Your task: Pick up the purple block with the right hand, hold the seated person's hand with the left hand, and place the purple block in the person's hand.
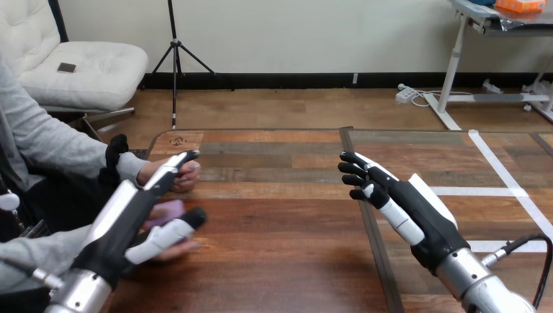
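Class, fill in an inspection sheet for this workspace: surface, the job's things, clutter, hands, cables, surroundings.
Surface: wooden table, with white tape lines on its right part.
Job's things: the purple block lies in the person's hand at the view's lower left, partly hidden by the robot's arm.
Clutter: nothing seen.
Hands: the left hand reaches over the person's hand with its fingers straight and its thumb beside the block; a grip cannot be told. The right hand is over the table's right part, fingers relaxed, holding nothing.
Cables: a black cable at the right arm's wrist, and white cords with a power strip on the floor at the back right.
Surroundings: a person sits at the table's left; their other hand is near the far left edge.
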`<state>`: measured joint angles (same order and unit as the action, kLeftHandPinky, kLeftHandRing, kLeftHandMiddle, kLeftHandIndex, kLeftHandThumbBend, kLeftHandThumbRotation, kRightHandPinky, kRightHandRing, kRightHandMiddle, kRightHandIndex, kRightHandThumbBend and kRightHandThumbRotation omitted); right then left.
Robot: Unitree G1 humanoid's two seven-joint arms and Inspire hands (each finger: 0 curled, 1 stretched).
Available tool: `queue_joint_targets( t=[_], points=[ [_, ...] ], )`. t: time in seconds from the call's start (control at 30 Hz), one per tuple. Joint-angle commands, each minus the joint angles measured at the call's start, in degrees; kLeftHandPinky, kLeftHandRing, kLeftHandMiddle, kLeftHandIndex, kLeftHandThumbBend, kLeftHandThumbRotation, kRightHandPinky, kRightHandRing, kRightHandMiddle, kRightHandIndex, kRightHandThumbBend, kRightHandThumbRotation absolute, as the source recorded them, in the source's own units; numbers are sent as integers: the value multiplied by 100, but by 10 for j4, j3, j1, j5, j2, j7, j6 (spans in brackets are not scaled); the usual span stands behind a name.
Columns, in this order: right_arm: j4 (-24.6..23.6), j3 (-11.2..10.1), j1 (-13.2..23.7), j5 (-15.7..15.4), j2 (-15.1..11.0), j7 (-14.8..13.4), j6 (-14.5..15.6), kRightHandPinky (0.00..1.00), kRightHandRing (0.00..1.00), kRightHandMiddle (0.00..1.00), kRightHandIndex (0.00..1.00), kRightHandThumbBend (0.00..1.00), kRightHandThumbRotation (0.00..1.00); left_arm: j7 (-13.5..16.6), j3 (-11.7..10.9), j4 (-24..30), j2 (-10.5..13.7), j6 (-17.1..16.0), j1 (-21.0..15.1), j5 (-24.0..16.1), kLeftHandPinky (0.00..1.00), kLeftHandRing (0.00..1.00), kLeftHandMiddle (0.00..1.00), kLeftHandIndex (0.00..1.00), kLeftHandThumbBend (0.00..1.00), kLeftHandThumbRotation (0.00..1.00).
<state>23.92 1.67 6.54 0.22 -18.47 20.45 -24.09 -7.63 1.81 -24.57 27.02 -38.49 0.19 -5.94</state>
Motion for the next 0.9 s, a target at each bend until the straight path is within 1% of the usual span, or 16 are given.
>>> queue_joint_targets(
  t=[0.0, 0.03, 0.07, 0.2, 0.23, 0.3, 0.37, 0.43, 0.47, 0.5, 0.57, 0.63, 0.67, 0.77, 0.8, 0.87],
  points=[
    [-43, -17, -1, 21, -2, 4, -2, 87, 91, 92, 94, 100, 100, -9, -19, 22, -28, -41, -7, 51, 90, 95, 93, 90, 100, 100],
    [-44, -18, -6, 24, -1, 5, -7, 87, 91, 92, 94, 100, 100, -15, -20, 11, -32, -62, -7, 64, 89, 94, 93, 89, 100, 100],
    [-45, -19, -9, 25, -1, 5, -10, 87, 91, 92, 94, 100, 100, -20, -21, 4, -35, -73, -7, 72, 88, 94, 92, 89, 100, 100],
    [-52, -23, -25, 27, 6, -4, -27, 86, 90, 92, 93, 100, 100, -36, -28, -21, -53, -111, 1, 107, 87, 93, 93, 88, 100, 100],
    [-51, -25, -30, 36, 11, -3, -34, 85, 89, 92, 93, 100, 100, -43, -30, -32, -59, -128, 4, 120, 86, 93, 93, 88, 100, 100],
    [-51, -28, -36, 48, 17, 1, -42, 84, 89, 91, 92, 100, 100, -53, -31, -46, -65, -148, 6, 134, 86, 93, 93, 88, 100, 100],
    [-60, -30, -48, 66, 29, 0, -37, 83, 88, 91, 92, 100, 100, -42, -37, -37, -83, -148, 25, 141, 86, 93, 93, 88, 100, 100],
    [-68, -31, -63, 88, 41, 4, -37, 83, 88, 90, 92, 100, 100, -46, -38, -21, -101, -138, 50, 168, 88, 94, 93, 87, 100, 100],
    [-70, -31, -67, 93, 43, 6, -38, 84, 88, 91, 92, 100, 100, -50, -38, -18, -105, -136, 54, 175, 90, 94, 93, 87, 100, 100],
    [-71, -32, -73, 106, 48, 11, -39, 84, 89, 91, 92, 100, 100, -51, -37, -7, -110, -133, 67, 183, 91, 95, 93, 87, 100, 100],
    [-74, -33, -80, 121, 54, 18, -38, 86, 90, 91, 92, 100, 100, -53, -36, 7, -116, -129, 81, 189, 94, 96, 93, 89, 98, 100],
    [-74, -35, -89, 143, 65, 28, -37, 88, 91, 92, 92, 100, 100, -45, -35, 29, -131, -118, 102, 192, 96, 96, 94, 89, 96, 100],
    [-75, -36, -92, 150, 68, 31, -37, 88, 91, 92, 93, 100, 100, -43, -35, 36, -135, -114, 108, 192, 97, 97, 94, 90, 95, 100],
    [-72, -42, -102, 173, 88, 32, -36, 89, 91, 92, 92, 100, 100, -36, -34, 46, -157, -115, 123, 192, 99, 97, 94, 91, 92, 100],
    [-76, -43, -108, 188, 93, 39, -26, 89, 91, 91, 92, 100, 100, -40, -32, 44, -163, -119, 127, 197, 99, 97, 94, 91, 91, 100],
    [-81, -44, -115, 206, 95, 49, -13, 91, 92, 92, 93, 100, 100, -47, -30, 44, -170, -123, 130, 202, 99, 98, 95, 93, 86, 100]
  ],
)
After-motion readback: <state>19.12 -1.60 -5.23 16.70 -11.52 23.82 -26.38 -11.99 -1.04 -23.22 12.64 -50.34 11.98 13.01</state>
